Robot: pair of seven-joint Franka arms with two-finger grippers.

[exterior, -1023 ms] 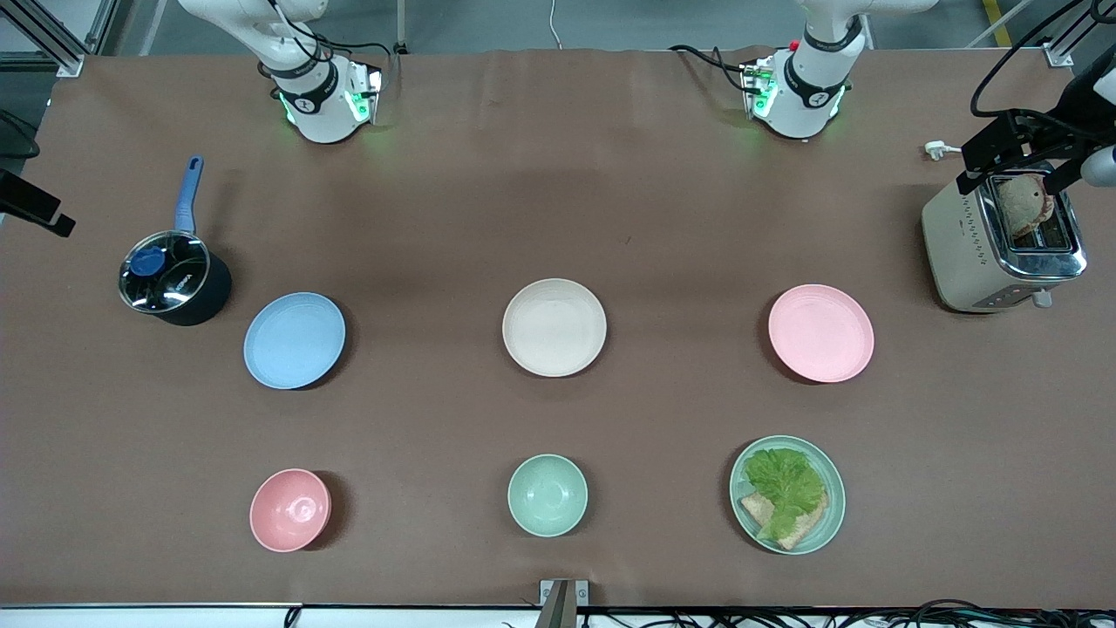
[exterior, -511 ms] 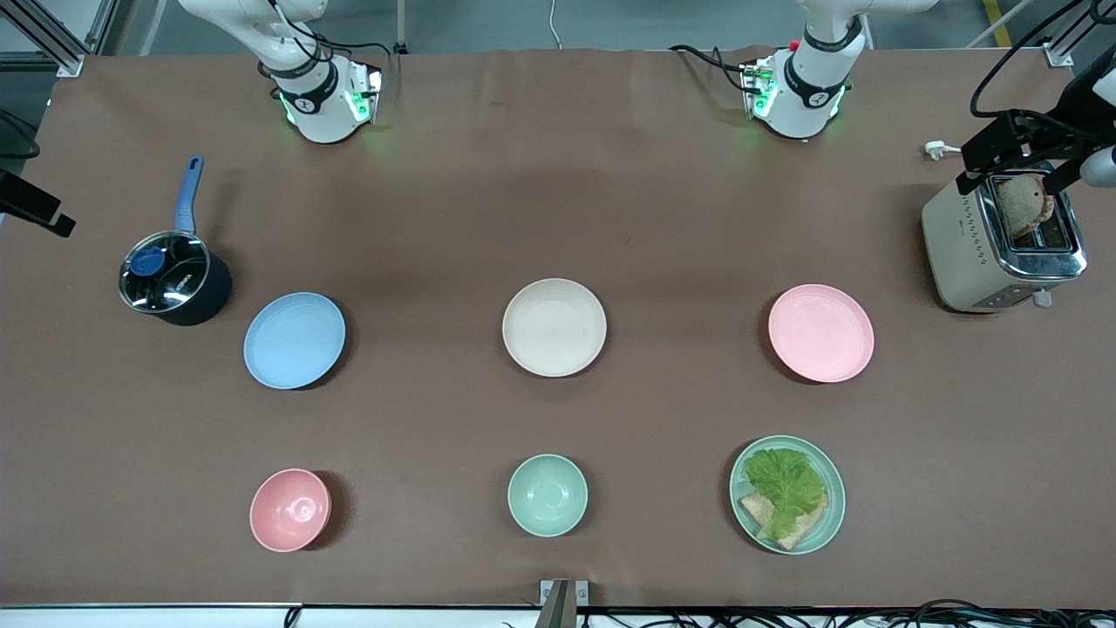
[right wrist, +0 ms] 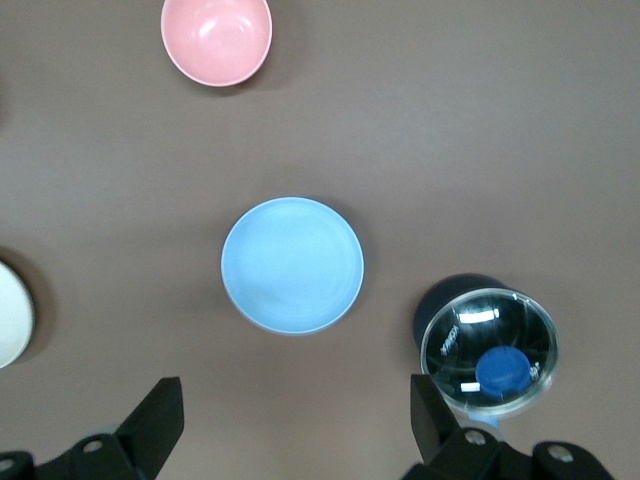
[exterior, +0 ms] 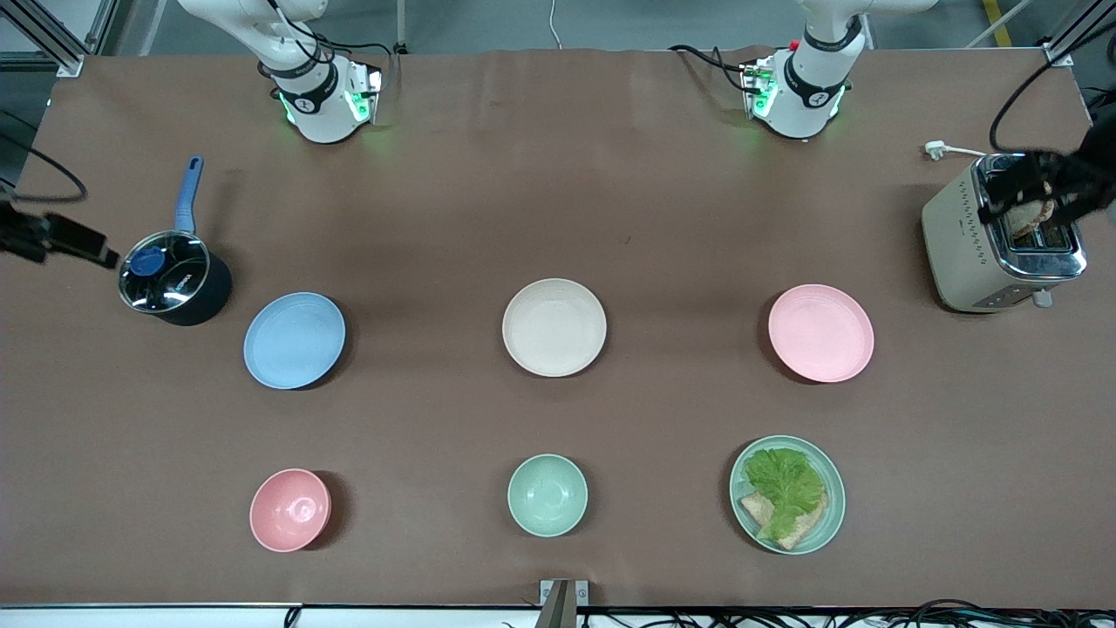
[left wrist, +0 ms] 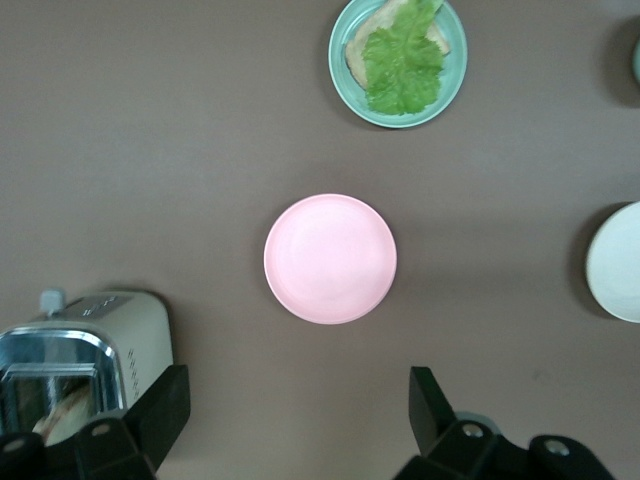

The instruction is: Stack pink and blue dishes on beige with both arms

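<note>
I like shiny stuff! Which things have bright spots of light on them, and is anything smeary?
Right wrist view: white glints on the pot's glass lid. Front view: the toaster's chrome top gleams; the left end effector above it looks smeared.

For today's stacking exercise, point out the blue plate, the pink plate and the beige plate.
blue plate (exterior: 295,339), front view, centre of its flat inside.
pink plate (exterior: 820,332), front view, centre of its flat inside.
beige plate (exterior: 554,327), front view, centre of its flat inside.
</note>
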